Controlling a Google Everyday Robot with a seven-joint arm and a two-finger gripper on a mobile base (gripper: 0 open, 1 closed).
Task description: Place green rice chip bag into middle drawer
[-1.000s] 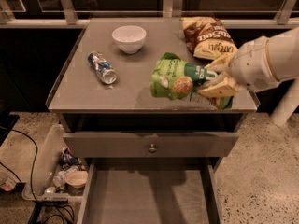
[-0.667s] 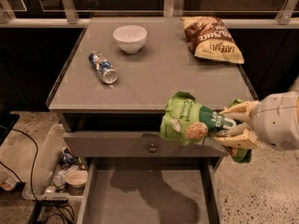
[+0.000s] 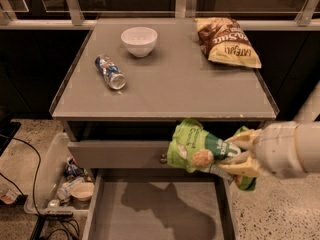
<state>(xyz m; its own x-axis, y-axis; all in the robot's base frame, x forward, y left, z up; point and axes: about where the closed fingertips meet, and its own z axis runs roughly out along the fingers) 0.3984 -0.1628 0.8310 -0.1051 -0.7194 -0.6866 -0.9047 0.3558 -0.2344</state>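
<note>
The green rice chip bag [image 3: 197,146] is crinkly bright green with a dark oval logo and a tan rice cake picture. My gripper [image 3: 239,155] is shut on its right end and holds it in the air, in front of the cabinet and above the open middle drawer [image 3: 150,209]. The drawer is pulled out at the bottom of the view, with a plain grey floor where the bag's shadow falls. The bag covers part of the upper drawer front.
On the grey cabinet top [image 3: 165,84] stand a white bowl [image 3: 139,40], a lying metal drink can and a brown-and-yellow chip bag [image 3: 225,41]. A closed drawer front with a small knob [image 3: 163,158] sits above the open drawer. A clear bin of clutter [image 3: 60,179] and cables lie on the floor at left.
My gripper has carried the green bag off the cabinet top, forward and down, to hang in front of the cabinet above the open drawer.
</note>
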